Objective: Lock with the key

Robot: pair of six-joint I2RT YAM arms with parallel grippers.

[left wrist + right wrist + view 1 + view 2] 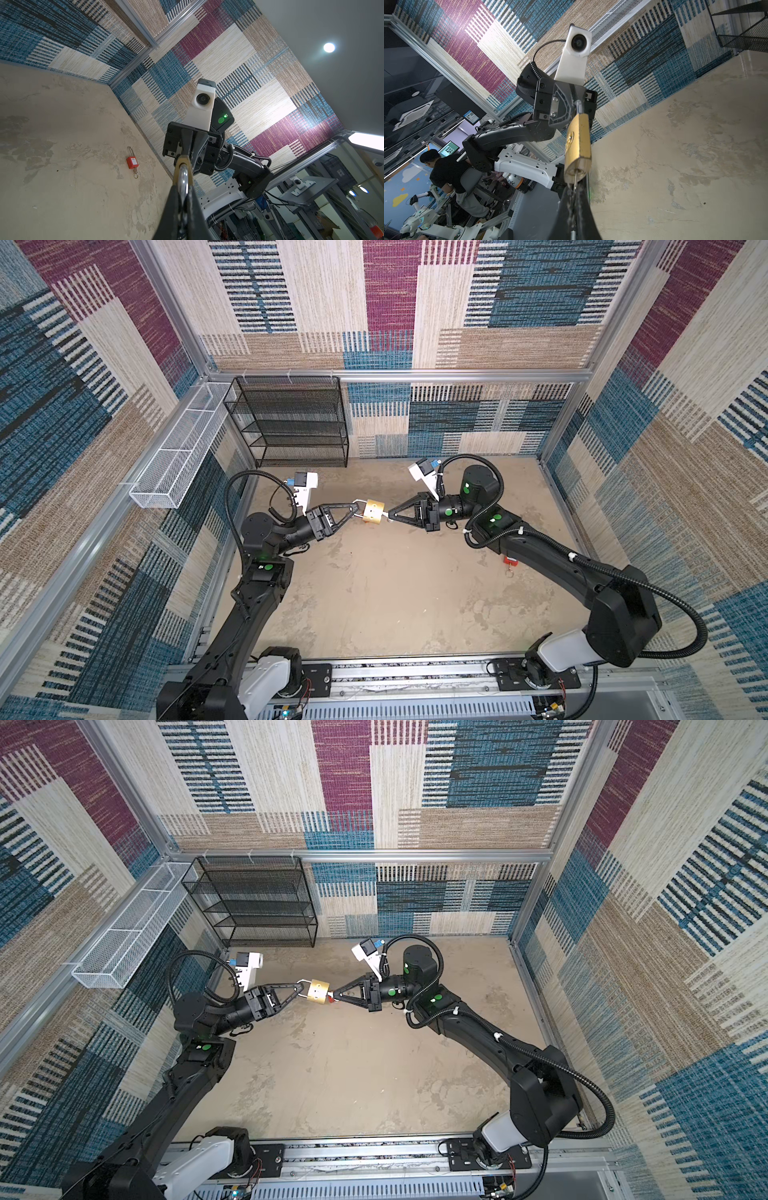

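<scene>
In both top views the brass padlock (pixel 372 512) (pixel 319 991) is held above the bench (pixel 395 593) between the arms. Its shackle (pixel 358 504) is pinched by the left fingers (pixel 351 507), and the key (pixel 385 514) at its base by the right fingers (pixel 395 513). In the left wrist view the shackle (pixel 184 178) is clamped tight, and a red padlock (pixel 132 162) lies on the bench. In the right wrist view the key (pixel 575 179) is seated in the base of the brass padlock (pixel 578 145).

The brass padlock (pixel 373 512) is gold, the small plastic padlock (pixel 132 162) red, the woven walls (pixel 415 302) patchwork blue, magenta and beige.
</scene>
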